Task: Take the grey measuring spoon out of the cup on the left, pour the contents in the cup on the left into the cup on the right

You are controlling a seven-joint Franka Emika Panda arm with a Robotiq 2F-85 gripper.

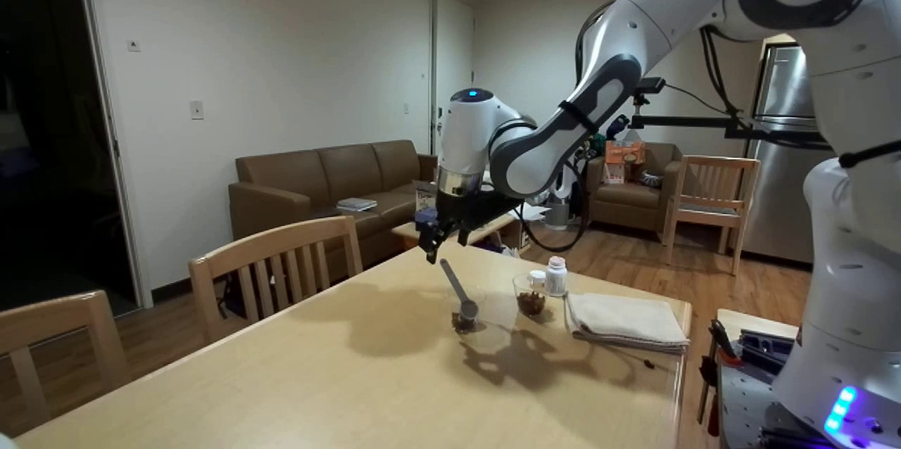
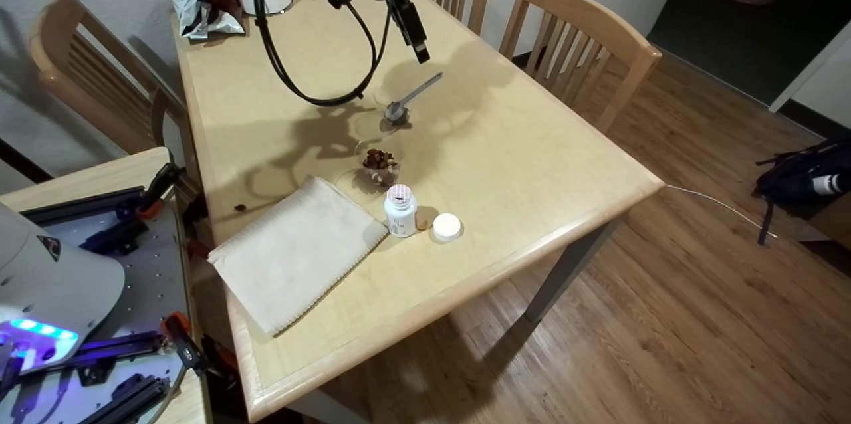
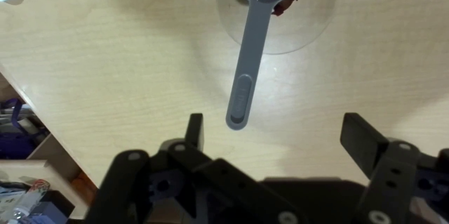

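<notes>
L to R in an exterior view: gripper (image 1: pixel 447 249) overhead, jaws wide apart, nothing held, prob. set for spoon (image 1: pixel 459 288). Spoon leans in L cup (image 1: pixel 454 306) w/ dark bits (image 1: pixel 462 324), handle (image 1: pixel 452 278) sticking out, handy for a pinch. R cup (image 1: pixel 521 287) close by, should suit a short pour. Bottle (image 1: pixel 556 278), cloth (image 1: pixel 624 319) beyond, prob. just parked.

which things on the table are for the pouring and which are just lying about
For the job: grey measuring spoon; clear cup holding the spoon; clear cup without a spoon.

Lying about: folded beige cloth; white pill bottle; white cap; foil snack bag.
</notes>
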